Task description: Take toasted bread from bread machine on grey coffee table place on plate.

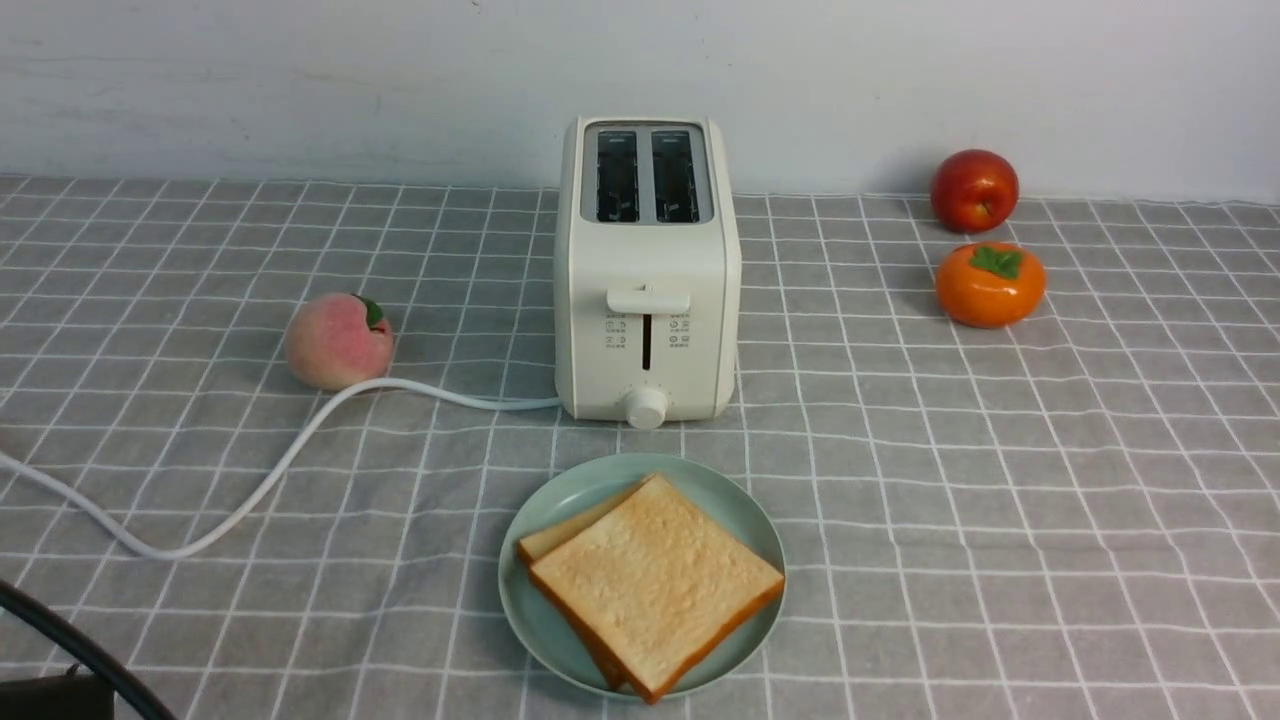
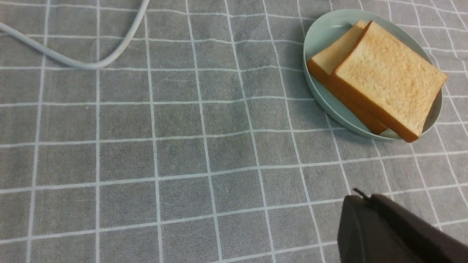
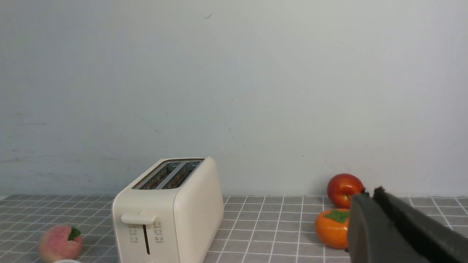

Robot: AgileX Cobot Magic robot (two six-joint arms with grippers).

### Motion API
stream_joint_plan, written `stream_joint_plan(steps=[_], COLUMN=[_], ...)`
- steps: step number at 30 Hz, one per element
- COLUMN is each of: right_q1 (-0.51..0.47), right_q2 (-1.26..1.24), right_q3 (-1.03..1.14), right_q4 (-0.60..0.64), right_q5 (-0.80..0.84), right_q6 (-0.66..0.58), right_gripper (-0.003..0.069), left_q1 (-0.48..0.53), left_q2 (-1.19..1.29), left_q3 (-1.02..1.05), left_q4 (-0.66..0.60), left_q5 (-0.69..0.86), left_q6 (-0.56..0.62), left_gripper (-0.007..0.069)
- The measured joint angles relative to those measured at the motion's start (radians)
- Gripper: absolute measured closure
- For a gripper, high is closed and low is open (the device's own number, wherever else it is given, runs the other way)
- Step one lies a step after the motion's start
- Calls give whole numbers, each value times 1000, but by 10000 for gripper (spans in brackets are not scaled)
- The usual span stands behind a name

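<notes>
grey coffee table (image 1: 1000, 500): grey cloth, white grid
plate (image 2: 318, 36): near left gripper (image 2: 365, 199)
cord (image 2: 87, 65): farther from it
bread machine (image 3: 175, 219): well apart from right gripper (image 3: 369, 193)
apple (image 3: 343, 190), persimmon (image 3: 331, 228): nearer it
peach (image 3: 58, 243): beyond bread machine

Two slices of toasted bread (image 1: 655, 580) sit on one plate (image 1: 590, 485) at the near side. The single grey coffee table (image 1: 1000, 500) carries one bread machine (image 1: 648, 300) with two slots and one cord (image 2: 87, 65). There are three fruits: one peach (image 1: 337, 342) at the left, and one apple (image 1: 974, 190) and one persimmon (image 1: 990, 285) at the far right.
</notes>
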Motion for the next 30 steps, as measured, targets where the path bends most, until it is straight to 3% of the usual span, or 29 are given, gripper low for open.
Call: stream_joint_plan(steps=[10, 15, 21, 24, 30], right_q1=[0, 0, 0, 0, 0], right_q2=[0, 0, 0, 0, 0], right_q3=[0, 0, 0, 0, 0], right_q4=[-2, -4, -4, -4, -4], right_q5=[0, 0, 0, 0, 0], right_q6=[1, 1, 1, 1, 1], right_gripper=[647, 643, 641, 638, 633], left_q1=[-4, -4, 40, 58, 66], left_q2=[-11, -190, -416, -481, -499], left_q3=[8, 136, 445, 544, 567], left_q4=[9, 39, 142, 162, 183], left_q5=[-2, -216, -508, -528, -427], left_q6=[0, -44, -98, -101, -101], left_gripper=[638, 638, 636, 634, 628])
